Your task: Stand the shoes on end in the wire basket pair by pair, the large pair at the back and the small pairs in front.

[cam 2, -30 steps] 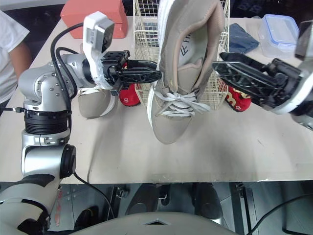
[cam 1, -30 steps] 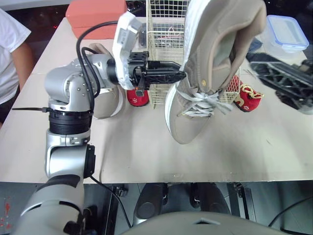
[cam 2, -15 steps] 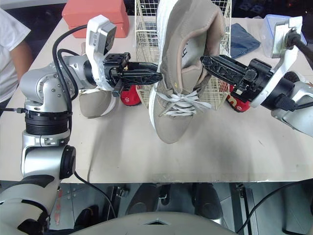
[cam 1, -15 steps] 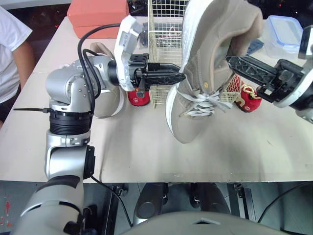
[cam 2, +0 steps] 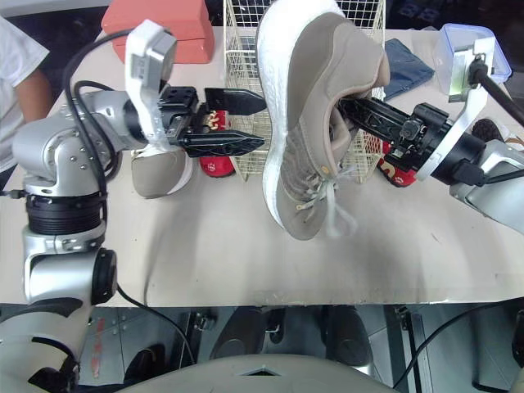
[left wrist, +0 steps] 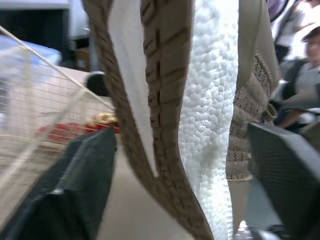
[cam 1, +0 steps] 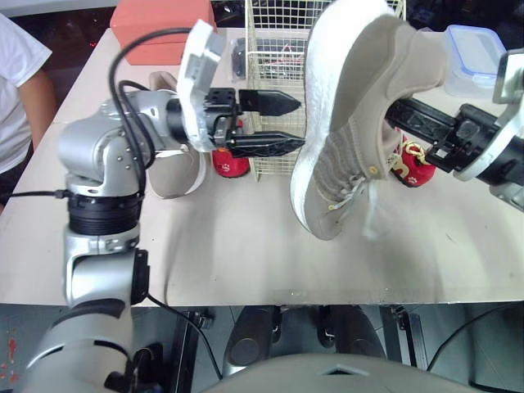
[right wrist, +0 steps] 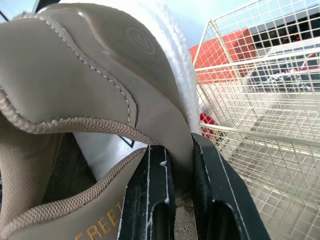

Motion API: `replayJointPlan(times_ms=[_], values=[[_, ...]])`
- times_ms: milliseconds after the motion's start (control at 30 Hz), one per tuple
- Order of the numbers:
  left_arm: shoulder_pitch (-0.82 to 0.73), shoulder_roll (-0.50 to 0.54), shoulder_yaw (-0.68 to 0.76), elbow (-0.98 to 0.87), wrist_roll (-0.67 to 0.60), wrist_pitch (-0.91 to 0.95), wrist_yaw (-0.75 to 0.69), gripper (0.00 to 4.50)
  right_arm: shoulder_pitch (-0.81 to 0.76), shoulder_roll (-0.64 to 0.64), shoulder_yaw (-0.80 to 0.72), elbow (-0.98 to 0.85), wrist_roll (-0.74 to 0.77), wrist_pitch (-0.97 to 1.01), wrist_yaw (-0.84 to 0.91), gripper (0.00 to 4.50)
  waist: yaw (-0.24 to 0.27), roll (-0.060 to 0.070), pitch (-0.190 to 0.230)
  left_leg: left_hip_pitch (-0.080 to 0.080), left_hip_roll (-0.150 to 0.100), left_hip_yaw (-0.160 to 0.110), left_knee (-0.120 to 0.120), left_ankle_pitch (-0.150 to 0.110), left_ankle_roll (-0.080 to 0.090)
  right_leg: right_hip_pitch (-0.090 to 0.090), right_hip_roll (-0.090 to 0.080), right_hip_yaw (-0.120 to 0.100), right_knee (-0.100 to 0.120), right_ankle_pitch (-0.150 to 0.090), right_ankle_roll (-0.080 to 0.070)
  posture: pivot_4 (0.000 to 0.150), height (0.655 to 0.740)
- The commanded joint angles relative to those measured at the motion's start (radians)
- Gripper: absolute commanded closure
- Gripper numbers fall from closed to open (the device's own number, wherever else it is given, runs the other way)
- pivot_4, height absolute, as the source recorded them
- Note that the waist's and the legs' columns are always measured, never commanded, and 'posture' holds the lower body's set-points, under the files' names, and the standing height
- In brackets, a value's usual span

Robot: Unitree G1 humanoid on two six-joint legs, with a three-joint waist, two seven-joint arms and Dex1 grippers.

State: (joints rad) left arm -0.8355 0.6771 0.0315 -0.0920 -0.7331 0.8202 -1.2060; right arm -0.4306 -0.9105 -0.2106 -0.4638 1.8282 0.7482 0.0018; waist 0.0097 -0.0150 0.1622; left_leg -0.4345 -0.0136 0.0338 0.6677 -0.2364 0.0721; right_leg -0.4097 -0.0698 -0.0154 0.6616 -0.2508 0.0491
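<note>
Our right gripper is clenched on the heel collar of the large beige shoe. We think it hangs toe-down so that it can stand on end. Our left gripper, fingers spread, holds nothing beside the sole. The wire basket is behind both.

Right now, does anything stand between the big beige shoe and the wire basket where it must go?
Only the left gripper: open, its fingers reach across the wire basket's front, beside the sole of the beige shoe that the right gripper holds. Nothing else shows between them.
</note>
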Motion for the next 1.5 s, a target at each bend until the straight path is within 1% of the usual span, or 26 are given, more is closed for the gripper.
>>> replayJointPlan(times_ms=[33, 167, 233, 300, 433, 500, 600, 667, 767, 867, 1033, 1167, 1267, 1500], values=[[0.003, 0.046, 0.102, -0.078, 0.006, -0.067, 0.053, 0.10, -0.119, -0.007, -0.073, 0.048, 0.009, -0.039, -0.014, 4.50, 0.000, 0.000, 0.000, 0.000, 0.000, 0.000, 0.000, 0.000, 0.000, 0.000, 0.000, 0.000, 0.000, 0.000, 0.000, 0.150, 0.7400], [0.026, 0.090, 0.174, -0.162, -0.012, -0.036, 0.154, 0.10, -0.284, 0.002, -0.081, 0.162, -0.037, -0.055, -0.041, 4.50, -0.006, 0.000, 0.001, -0.001, 0.000, 0.000, 0.000, 0.000, 0.000, -0.001, 0.000, 0.000, 0.000, 0.000, 0.000, 0.150, 0.7400], [0.040, 0.098, 0.194, -0.202, -0.012, -0.024, 0.214, 0.10, -0.394, 0.015, -0.066, 0.242, -0.117, -0.067, -0.055, 4.50, -0.002, 0.000, 0.001, -0.001, 0.000, 0.000, -0.001, 0.000, 0.000, -0.001, 0.000, 0.000, -0.001, 0.000, 0.000, 0.150, 0.7400], [0.046, 0.098, 0.208, -0.230, -0.006, -0.016, 0.274, 0.10, -0.490, 0.036, -0.052, 0.320, -0.219, -0.086, -0.081, 4.50, 0.000, 0.000, 0.001, -0.001, 0.000, 0.001, -0.001, 0.000, 0.000, -0.001, 0.000, 0.000, 0.000, 0.000, 0.000, 0.150, 0.7400], [0.021, 0.066, 0.234, -0.246, 0.013, -0.016, 0.430, 0.10, -0.673, 0.101, 0.002, 0.462, -0.526, -0.182, -0.075, 4.50, 0.002, 0.000, 0.001, -0.001, 0.000, 0.001, -0.001, 0.000, 0.000, -0.001, 0.000, 0.000, 0.000, 0.000, 0.000, 0.150, 0.7400], [0.018, 0.059, 0.231, -0.260, 0.008, -0.018, 0.465, 0.10, -0.727, 0.151, 0.005, 0.503, -0.607, -0.214, -0.070, 4.50, 0.001, 0.000, 0.001, -0.001, 0.000, 0.001, -0.001, 0.000, 0.000, -0.001, 0.000, 0.000, 0.000, 0.000, 0.000, 0.150, 0.7400], [0.016, 0.078, 0.195, -0.274, 0.042, -0.024, 0.500, 0.10, -0.785, 0.201, 0.070, 0.557, -0.831, -0.296, -0.015, 4.50, -0.002, 0.000, 0.001, -0.001, 0.000, 0.002, -0.002, 0.000, 0.000, -0.003, 0.000, 0.001, 0.000, 0.000, 0.000, 0.150, 0.7400], [0.012, 0.084, 0.180, -0.272, 0.063, -0.031, 0.518, 0.10, -0.795, 0.233, 0.091, 0.579, -0.934, -0.330, 0.004, 4.50, -0.004, 0.000, 0.001, -0.001, 0.000, 0.003, -0.002, 0.000, -0.001, -0.003, 0.000, 0.001, 0.000, 0.000, 0.000, 0.150, 0.7400], [0.000, 0.077, 0.179, -0.267, 0.068, -0.032, 0.544, 0.10, -0.797, 0.263, 0.093, 0.594, -1.020, -0.340, 0.038, 4.50, -0.005, 0.000, 0.001, -0.001, 0.000, 0.003, -0.002, 0.000, -0.001, -0.003, 0.000, 0.001, 0.000, 0.000, 0.000, 0.150, 0.7400], [-0.010, 0.064, 0.182, -0.271, 0.057, -0.031, 0.564, 0.10, -0.767, 0.277, 0.124, 0.576, -1.111, -0.325, 0.091, 4.50, -0.003, 0.000, 0.001, -0.002, -0.001, 0.003, -0.002, 0.000, -0.001, -0.004, 0.000, 0.001, 0.000, 0.000, 0.000, 0.150, 0.7400], [-0.020, 0.039, 0.199, -0.273, 0.014, -0.012, 0.584, 0.10, -0.701, 0.319, 0.124, 0.562, -1.207, -0.286, 0.110, 4.50, -0.003, 0.000, 0.001, -0.002, -0.001, 0.003, -0.002, 0.000, -0.001, -0.003, 0.000, 0.001, 0.001, 0.000, 0.000, 0.150, 0.7400], [-0.009, 0.046, 0.202, -0.276, -0.040, 0.019, 0.567, 0.10, -0.638, 0.353, 0.140, 0.552, -1.277, -0.274, 0.133, 4.50, 0.000, 0.000, 0.001, -0.002, -0.001, 0.002, -0.002, 0.000, -0.001, -0.003, 0.000, 0.001, 0.001, 0.000, 0.000, 0.150, 0.7400], [-0.005, 0.052, 0.202, -0.271, -0.066, 0.040, 0.563, 0.10, -0.605, 0.378, 0.128, 0.562, -1.302, -0.235, 0.123, 4.50, 0.002, 0.000, 0.001, -0.002, -0.001, 0.002, -0.002, 0.000, -0.001, -0.003, 0.001, 0.000, 0.001, 0.000, 0.000, 0.150, 0.7400], [0.004, 0.060, 0.195, -0.269, -0.077, 0.040, 0.551, 0.10, -0.505, 0.394, 0.125, 0.548, -1.394, -0.164, 0.092, 4.50, 0.005, 0.000, 0.001, -0.002, -0.002, 0.002, -0.001, 0.000, -0.001, -0.002, 0.002, -0.001, 0.001, 0.000, 0.000, 0.150, 0.7400]])
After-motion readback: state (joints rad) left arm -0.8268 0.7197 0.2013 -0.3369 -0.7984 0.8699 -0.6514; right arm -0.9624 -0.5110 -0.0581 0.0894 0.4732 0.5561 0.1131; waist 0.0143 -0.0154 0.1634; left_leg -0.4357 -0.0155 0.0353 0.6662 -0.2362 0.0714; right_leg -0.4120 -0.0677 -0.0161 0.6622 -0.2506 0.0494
